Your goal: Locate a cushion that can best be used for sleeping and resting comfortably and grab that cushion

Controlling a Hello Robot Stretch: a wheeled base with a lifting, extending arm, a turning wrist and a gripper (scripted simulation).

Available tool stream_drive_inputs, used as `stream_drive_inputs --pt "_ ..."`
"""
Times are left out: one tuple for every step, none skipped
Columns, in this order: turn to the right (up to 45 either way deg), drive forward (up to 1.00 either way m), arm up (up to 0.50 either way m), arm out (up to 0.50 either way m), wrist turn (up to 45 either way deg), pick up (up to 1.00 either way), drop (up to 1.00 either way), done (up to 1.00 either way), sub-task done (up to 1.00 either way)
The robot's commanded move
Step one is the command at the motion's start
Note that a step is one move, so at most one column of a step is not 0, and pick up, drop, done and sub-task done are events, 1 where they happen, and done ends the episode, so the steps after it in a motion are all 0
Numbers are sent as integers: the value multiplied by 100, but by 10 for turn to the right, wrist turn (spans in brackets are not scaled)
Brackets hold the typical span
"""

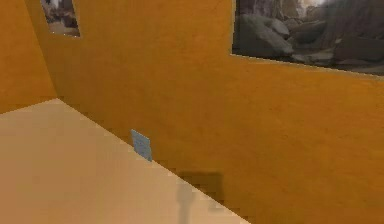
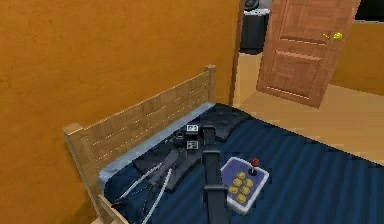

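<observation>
Arm (image 2: 213, 188): nearest the camera, a dark bar rising from the bottom edge of the arm side view and reaching out over the bed (image 2: 320, 165).
Cushion (image 2: 222, 121): a dark, flat, pillow-like shape lying at the bed's head end, along the headboard (image 2: 150, 112). As far as its shape shows, it fits the task's cushion.
Gripper (image 2: 160, 170): at the arm's far end, left of the white marker squares, over or against the cushion's left part. Which of the two cannot be told.
Fingers: their spread cannot be read. With the cushion lying right behind them, I cannot tell whether they have hold of anything.
Step in hand: by my judgement the grab itself. The cushion lies flat on the cover and is not lifted.
Doing it well: go for a soft edge or corner rather than the flat middle, take a good fold, then lift straight up before drawing back.
Button box (image 2: 243, 181): white and blue with yellow buttons and a red knob, on the cover just beside the arm. A sideways sweep could knock it.
Headboard: wooden slats close behind the cushion, so there is little room to reach farther.
Door (image 2: 300, 50): brown, well beyond the bed.
Forward view: orange wall (image 1: 190, 110) with a large picture (image 1: 310, 35) and a small picture (image 1: 62, 15), a blue panel (image 1: 141, 144) at its foot, and pale floor (image 1: 60, 170).
</observation>
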Motion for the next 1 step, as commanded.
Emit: stream_drive_inputs --pt "0 0 0 0 450 0 0 0 0"
